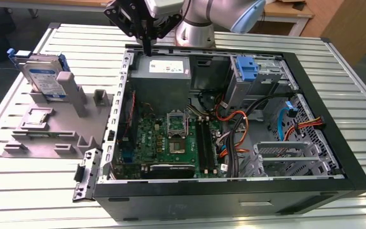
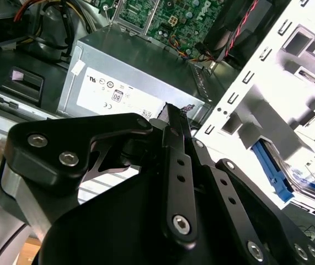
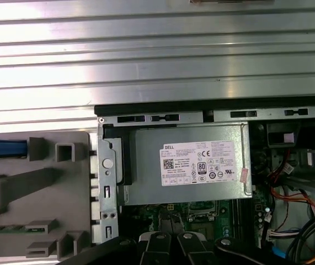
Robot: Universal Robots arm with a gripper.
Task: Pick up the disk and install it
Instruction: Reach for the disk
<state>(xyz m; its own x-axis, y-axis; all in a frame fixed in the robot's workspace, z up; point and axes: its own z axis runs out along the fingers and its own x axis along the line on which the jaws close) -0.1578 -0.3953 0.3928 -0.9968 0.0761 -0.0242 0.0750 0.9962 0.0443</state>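
The disk [image 1: 45,76], silver with a blue-and-white label and a blue carrier frame, stands upright in a grey fixture [image 1: 49,129] on the exterior view's left, outside the computer case. Its blue edge also shows in the second wrist view [image 2: 273,165] and the first wrist view [image 3: 3,148]. My gripper [image 1: 148,50] hangs over the case's back wall, just above the grey power-supply box [image 1: 160,67], well away from the disk. The black fingers [image 2: 171,118] are shut together with nothing between them.
The open computer case [image 1: 335,143] lies on a ribbed metal table [image 1: 36,191]. Inside are the motherboard [image 1: 170,138], loose cables, a tall blue latch [image 1: 247,69] and a metal drive cage [image 1: 283,155]. The power-supply box [image 3: 187,163] lies right under the wrist.
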